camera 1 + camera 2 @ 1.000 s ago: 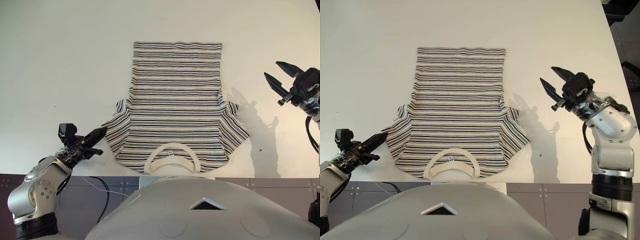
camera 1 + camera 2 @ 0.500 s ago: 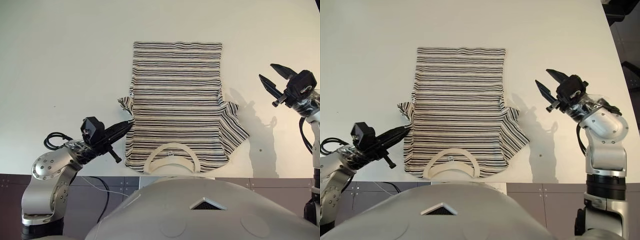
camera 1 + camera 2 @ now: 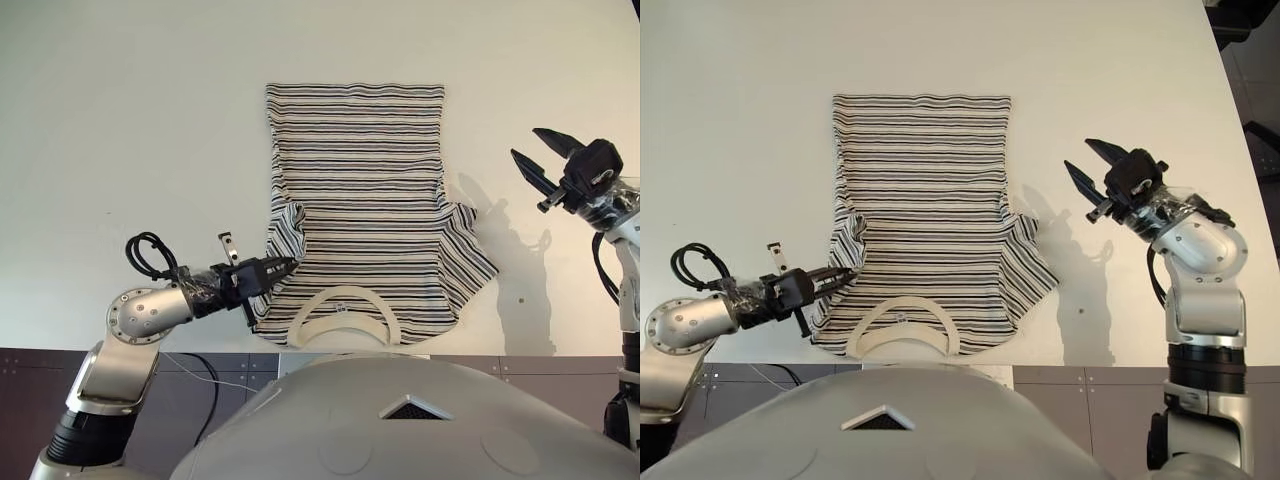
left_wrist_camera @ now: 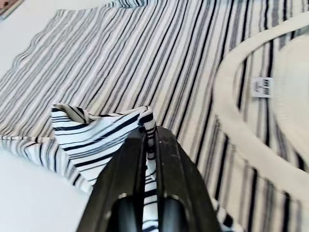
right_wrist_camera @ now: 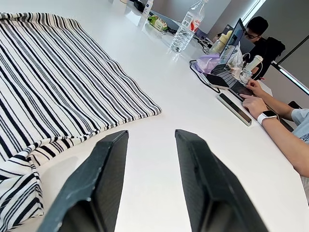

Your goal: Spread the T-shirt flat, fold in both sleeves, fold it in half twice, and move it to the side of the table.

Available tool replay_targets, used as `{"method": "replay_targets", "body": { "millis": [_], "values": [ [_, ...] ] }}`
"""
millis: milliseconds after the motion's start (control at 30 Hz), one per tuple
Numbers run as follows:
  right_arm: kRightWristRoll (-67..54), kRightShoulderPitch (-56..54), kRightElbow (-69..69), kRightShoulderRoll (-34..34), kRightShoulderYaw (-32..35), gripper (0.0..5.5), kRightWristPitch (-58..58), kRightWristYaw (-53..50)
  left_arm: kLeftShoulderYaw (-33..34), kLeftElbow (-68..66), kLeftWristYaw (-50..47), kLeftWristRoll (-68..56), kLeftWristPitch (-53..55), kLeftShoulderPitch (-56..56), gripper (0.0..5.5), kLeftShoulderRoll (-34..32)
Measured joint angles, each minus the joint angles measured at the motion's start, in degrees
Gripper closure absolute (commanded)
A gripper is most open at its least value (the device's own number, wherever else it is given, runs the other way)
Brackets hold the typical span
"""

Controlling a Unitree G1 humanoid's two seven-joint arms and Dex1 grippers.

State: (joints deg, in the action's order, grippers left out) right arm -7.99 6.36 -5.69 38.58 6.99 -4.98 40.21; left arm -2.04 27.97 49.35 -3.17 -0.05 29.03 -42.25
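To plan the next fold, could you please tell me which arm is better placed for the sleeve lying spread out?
Probably right: the right gripper hangs open near that spread sleeve; the left gripper is shut on the folded sleeve.

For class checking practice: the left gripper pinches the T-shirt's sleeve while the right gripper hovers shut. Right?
No: the right gripper is open, fingers spread, per the right wrist view. The left gripper does pinch the T-shirt's sleeve.
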Motion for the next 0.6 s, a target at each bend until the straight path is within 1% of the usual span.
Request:
{"method": "replay_targets", "body": {
  "millis": [133,200,233,300,367,467,533,600],
  "values": [
    [0.2,0.2,0.0,-0.2,-0.5,3.71,0.1,0.0,0.6,3.9,-0.1,-8.3,4.3,-0.5,4.9,1.9],
    [0.3,1.4,-0.2,-0.2,-0.8,3.71,0.3,0.3,2.0,5.1,0.2,-12.2,5.4,-0.2,4.9,2.0],
    [0.4,2.4,-0.3,-0.2,-1.0,3.71,0.3,0.7,3.7,5.1,0.5,-14.5,6.5,0.0,4.9,1.8],
    [0.4,3.3,-0.6,-0.2,-1.4,3.71,0.7,1.1,5.1,4.4,1.2,-15.5,6.3,-0.1,4.9,1.1],
    [-0.1,3.5,-2.4,-0.3,-2.8,3.71,1.5,2.1,5.0,0.2,1.5,-10.4,2.6,-0.2,4.9,-0.6],
    [-2.1,5.9,-4.7,0.2,-4.4,3.71,3.3,5.9,2.3,-6.1,-0.7,-0.9,-5.8,-0.6,4.9,-0.9],
    [-3.6,8.3,-5.5,0.4,-5.2,3.71,4.6,7.9,1.4,-9.0,-3.3,2.7,-9.7,-1.2,4.9,0.3],
    [-4.1,7.9,-6.3,0.1,-5.9,3.71,5.5,7.8,0.9,-10.3,-5.7,3.8,-11.8,-4.4,4.9,2.2]
  ]
}}
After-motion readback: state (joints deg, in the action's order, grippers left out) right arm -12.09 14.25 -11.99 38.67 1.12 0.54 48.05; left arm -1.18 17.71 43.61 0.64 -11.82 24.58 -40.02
